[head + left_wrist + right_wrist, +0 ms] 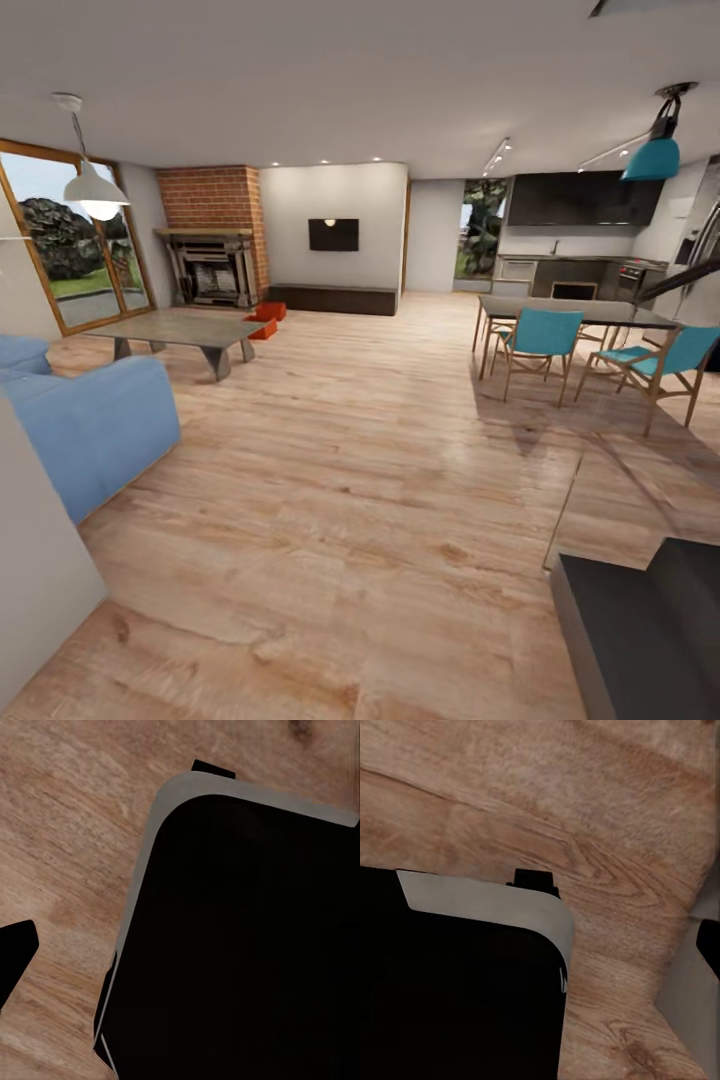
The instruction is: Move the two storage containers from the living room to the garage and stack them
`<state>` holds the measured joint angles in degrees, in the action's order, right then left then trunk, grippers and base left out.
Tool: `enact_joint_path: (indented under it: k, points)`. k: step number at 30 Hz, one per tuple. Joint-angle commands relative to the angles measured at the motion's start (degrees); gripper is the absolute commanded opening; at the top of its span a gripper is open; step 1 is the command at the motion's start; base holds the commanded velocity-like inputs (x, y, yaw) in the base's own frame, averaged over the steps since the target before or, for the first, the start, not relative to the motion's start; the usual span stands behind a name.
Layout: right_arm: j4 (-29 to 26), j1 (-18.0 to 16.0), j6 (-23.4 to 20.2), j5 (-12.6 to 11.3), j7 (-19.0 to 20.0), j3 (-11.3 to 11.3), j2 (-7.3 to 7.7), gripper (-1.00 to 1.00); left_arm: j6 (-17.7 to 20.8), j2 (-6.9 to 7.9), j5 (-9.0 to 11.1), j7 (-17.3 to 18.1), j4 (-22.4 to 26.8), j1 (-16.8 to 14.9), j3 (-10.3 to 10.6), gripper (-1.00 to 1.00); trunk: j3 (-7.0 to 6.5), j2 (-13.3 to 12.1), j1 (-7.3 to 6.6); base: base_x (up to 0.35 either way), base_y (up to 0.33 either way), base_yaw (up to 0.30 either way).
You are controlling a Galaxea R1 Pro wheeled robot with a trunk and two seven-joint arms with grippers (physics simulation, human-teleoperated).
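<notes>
Far across the living room, the two storage containers lie on the light wood floor as small red-orange boxes. One container sits just in front of the brick fireplace. The other container lies a little nearer, by the far end of the low coffee table. The left wrist view looks down on the robot's black, grey-rimmed base over the planks, with a dark fingertip at the picture's edge. In the right wrist view the same base appears, and a dark fingertip pokes in at the edge. The garage is out of view.
A blue sofa and a white wall corner stand close on the left. A dining table with teal chairs is at the right, and a dark stair step is near right. Wide wood floor runs ahead.
</notes>
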<state>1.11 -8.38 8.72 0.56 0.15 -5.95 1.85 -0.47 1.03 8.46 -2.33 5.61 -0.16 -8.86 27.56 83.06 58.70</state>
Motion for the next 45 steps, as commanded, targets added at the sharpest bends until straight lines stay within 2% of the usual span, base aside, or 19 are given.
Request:
enact_joint_path:
  k: [1,45]
  points:
    - [0.1,-0.1,0.2,0.1,0.0,-0.4,0.04,1.0,0.0,0.01,0.6,-0.1,0.0,0.0,0.1,1.0,0.06,0.0,0.03,0.322,0.0,-0.02]
    - [0.1,-0.1,0.2,0.3,0.1,-0.4,0.26,1.0,0.2,0.11,0.5,0.0,0.1,0.0,0.1,1.0,0.06,0.0,0.03,0.322,0.0,-0.001]
